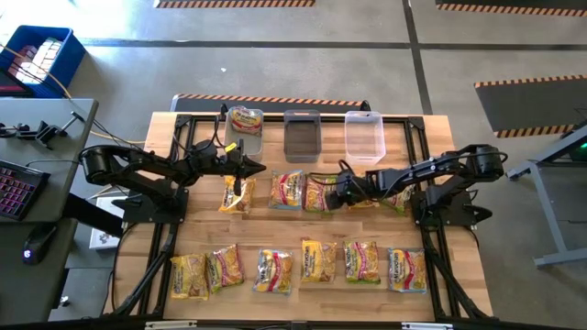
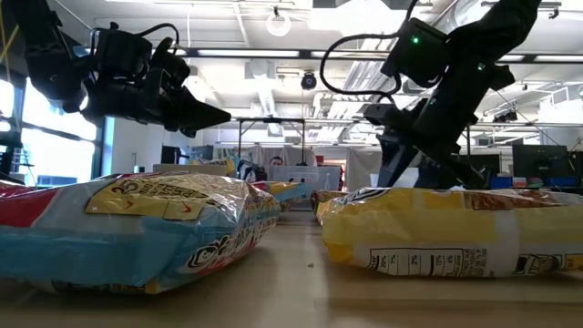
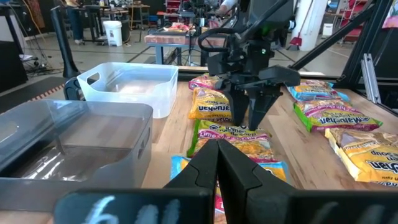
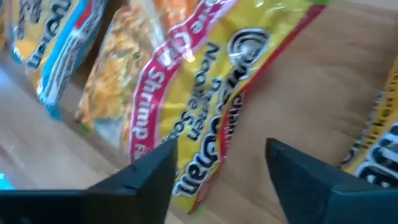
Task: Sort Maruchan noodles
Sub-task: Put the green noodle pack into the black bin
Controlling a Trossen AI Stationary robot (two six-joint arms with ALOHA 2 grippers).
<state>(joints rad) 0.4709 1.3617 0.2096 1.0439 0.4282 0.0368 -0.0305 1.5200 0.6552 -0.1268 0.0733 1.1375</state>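
Yellow Maruchan packets lie flat in two rows in the high view: several along the near edge, such as one (image 1: 274,271), and several across the middle. My right gripper (image 1: 336,184) is open and points down over a yellow packet with a pink shrimp band (image 4: 205,106), which lies in the middle row (image 1: 319,193). Its fingers stand on either side of the packet's end, and I see no touch. My left gripper (image 1: 253,168) is shut and hovers above the table beside another packet (image 1: 237,194). One packet (image 1: 244,120) lies inside the left tub.
Three tubs stand along the far edge: a clear one holding the packet (image 1: 260,139), a dark one (image 1: 302,135) and a clear one (image 1: 365,134). Bare wood (image 1: 303,225) lies between the two packet rows. A desk with a keyboard (image 1: 18,188) stands left of the table.
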